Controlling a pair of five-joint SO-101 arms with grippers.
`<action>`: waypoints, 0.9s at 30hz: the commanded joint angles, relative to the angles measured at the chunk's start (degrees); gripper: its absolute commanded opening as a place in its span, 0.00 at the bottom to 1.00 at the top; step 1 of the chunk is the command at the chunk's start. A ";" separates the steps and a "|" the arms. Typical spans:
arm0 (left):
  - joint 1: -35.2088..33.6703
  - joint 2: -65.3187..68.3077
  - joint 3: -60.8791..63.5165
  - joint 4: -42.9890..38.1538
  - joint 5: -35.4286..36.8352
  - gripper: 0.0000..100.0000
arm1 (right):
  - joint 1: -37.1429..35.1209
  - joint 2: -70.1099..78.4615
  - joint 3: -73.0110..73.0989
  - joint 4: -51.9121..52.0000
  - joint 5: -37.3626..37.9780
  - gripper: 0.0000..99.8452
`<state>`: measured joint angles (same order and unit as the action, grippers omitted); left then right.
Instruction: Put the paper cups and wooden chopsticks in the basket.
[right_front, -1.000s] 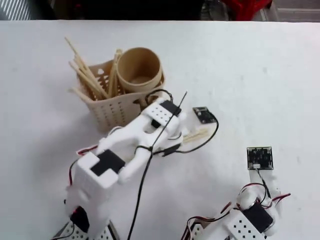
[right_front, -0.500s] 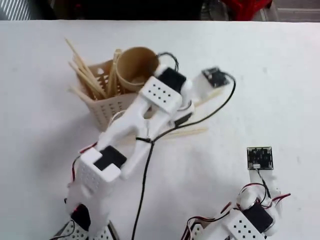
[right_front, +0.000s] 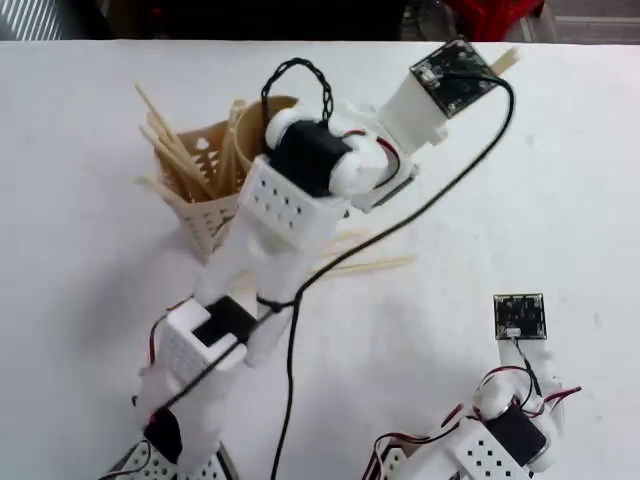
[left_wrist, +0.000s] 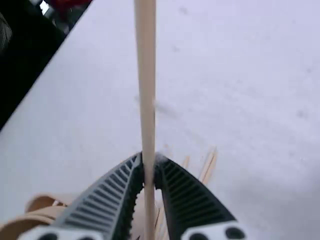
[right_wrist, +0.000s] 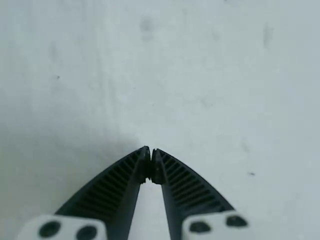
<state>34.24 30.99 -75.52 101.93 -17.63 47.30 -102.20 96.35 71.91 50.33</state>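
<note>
My left gripper (left_wrist: 148, 167) is shut on a single wooden chopstick (left_wrist: 145, 75) that sticks out straight ahead of the fingers. In the high view the left arm (right_front: 300, 170) is raised beside the basket (right_front: 213, 218), and the chopstick's tip (right_front: 507, 58) shows past the wrist camera. The basket holds several chopsticks (right_front: 168, 145) and a brown paper cup (right_front: 262, 118), part hidden by the arm. More chopsticks (right_front: 378, 265) lie on the table to the right of the basket, seen also below the gripper (left_wrist: 207, 164). My right gripper (right_wrist: 150, 162) is shut on nothing, low over bare table.
The white table (right_front: 560, 180) stretches open to the right and far side. The right arm (right_front: 505, 435) rests at the near right edge with its camera board (right_front: 520, 315) above the table. A black cable (right_front: 440, 195) loops from the left wrist.
The left arm rose from the loose chopsticks on the table and swung up toward the far right, carrying one chopstick. The right arm stayed still.
</note>
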 joint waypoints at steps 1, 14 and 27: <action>1.63 -2.42 -14.95 0.35 0.62 0.02 | 0.22 -0.92 0.44 0.48 0.26 0.02; -26.95 -45.58 -3.43 0.62 6.86 0.02 | 0.22 -0.92 0.44 0.48 0.26 0.02; -29.32 -82.68 75.43 -32.09 7.65 0.02 | 0.22 -0.92 0.44 0.48 0.09 0.02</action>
<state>5.41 -45.85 -24.97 89.01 -10.51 47.30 -102.20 96.35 71.91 50.33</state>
